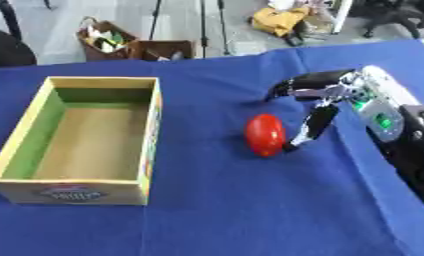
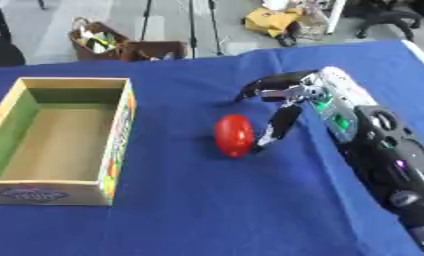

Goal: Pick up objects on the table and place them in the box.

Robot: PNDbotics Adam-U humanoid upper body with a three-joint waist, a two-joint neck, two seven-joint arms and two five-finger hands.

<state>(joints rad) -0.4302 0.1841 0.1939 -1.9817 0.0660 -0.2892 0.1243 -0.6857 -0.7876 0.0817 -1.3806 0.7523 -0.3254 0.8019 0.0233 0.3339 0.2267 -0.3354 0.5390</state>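
A blue cloth covers the table [image 1: 233, 210], which fills nearly the whole view. Past its far edge, at twelve o'clock, lies a pale grey floor [image 1: 67, 20] with a brown basket [image 1: 106, 40] of mixed items and a dark box beside it at eleven o'clock, thin black stand legs [image 1: 202, 25] at twelve, and a yellow bundle [image 1: 278, 19] at one o'clock.

On the cloth at nine o'clock stands the box [image 1: 40, 127], an open rectangular tray with pale wooden rims, a green inner wall on its left and a bare brown floor; nothing lies inside it. A printed label shows on its near end.

The right arm [image 2: 382, 150] comes in from four o'clock, black with a silver-white forearm section carrying green lights. The right hand [image 1: 325, 92] reaches toward the middle of the table, palm down. One dark finger stretches out toward nine o'clock above the cloth; another slants down toward seven o'clock, its tip at the cloth just beside the red object. The fingers are spread and hold nothing.

The red object [image 1: 264, 135], smooth and egg-shaped, lies on the cloth near the centre, at three o'clock from the box and well apart from it.
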